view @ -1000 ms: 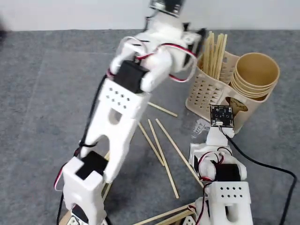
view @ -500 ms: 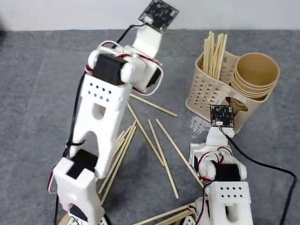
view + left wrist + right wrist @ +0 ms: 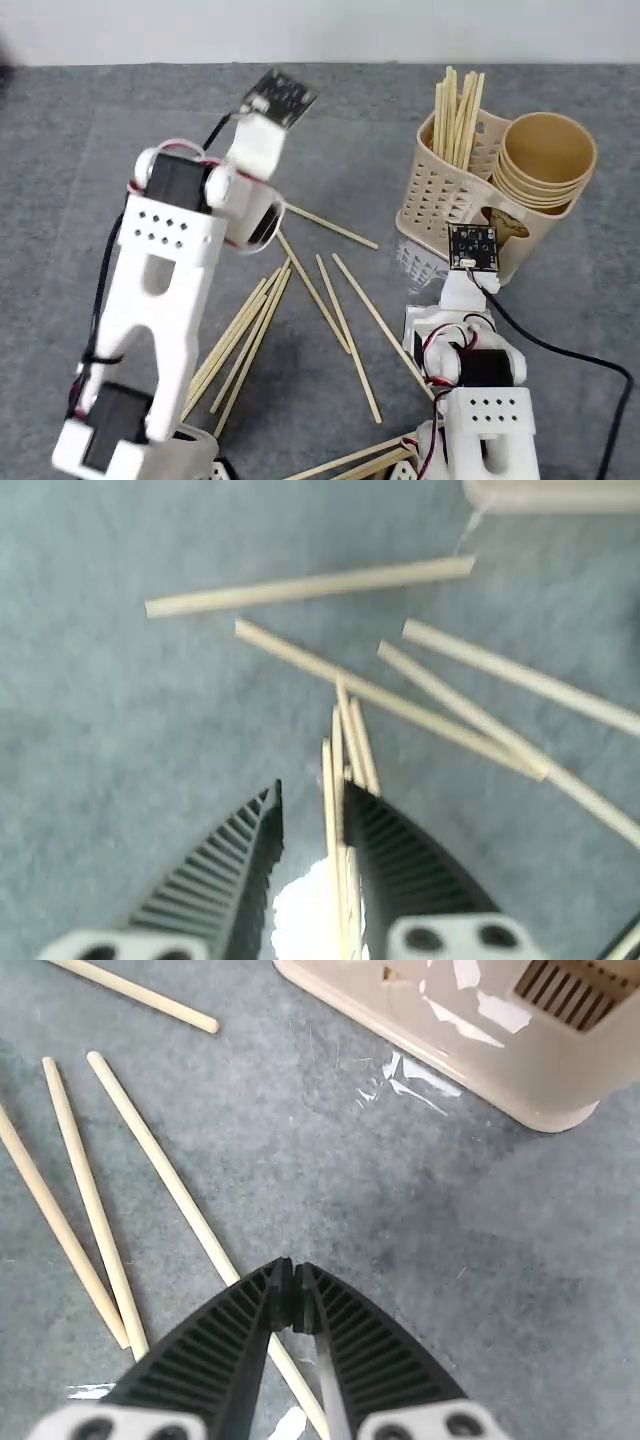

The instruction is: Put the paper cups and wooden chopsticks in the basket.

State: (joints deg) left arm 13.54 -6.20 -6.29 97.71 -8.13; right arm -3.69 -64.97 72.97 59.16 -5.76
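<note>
A beige slotted basket (image 3: 445,195) stands at the right. It holds several upright wooden chopsticks (image 3: 455,110) and a stack of paper cups (image 3: 545,160). More chopsticks lie loose on the grey mat: a bundle (image 3: 245,335) and single sticks (image 3: 345,320). My left gripper (image 3: 313,792) is open and hangs well above the tip of that bundle (image 3: 340,770), with the sticks close to one finger. My right gripper (image 3: 290,1265) is shut and empty just above the mat, with a chopstick (image 3: 170,1185) lying under it and the basket's base (image 3: 470,1030) beyond.
The left arm (image 3: 170,250) stretches over the left half of the mat. The right arm (image 3: 470,370) sits folded at the front right, close to the basket. A scrap of clear film (image 3: 415,1075) lies by the basket's foot. More sticks (image 3: 350,460) lie at the front edge.
The left arm has swung away from the basket, back to the left and down over the loose chopsticks, uncovering the bundle. The right arm has stayed still.
</note>
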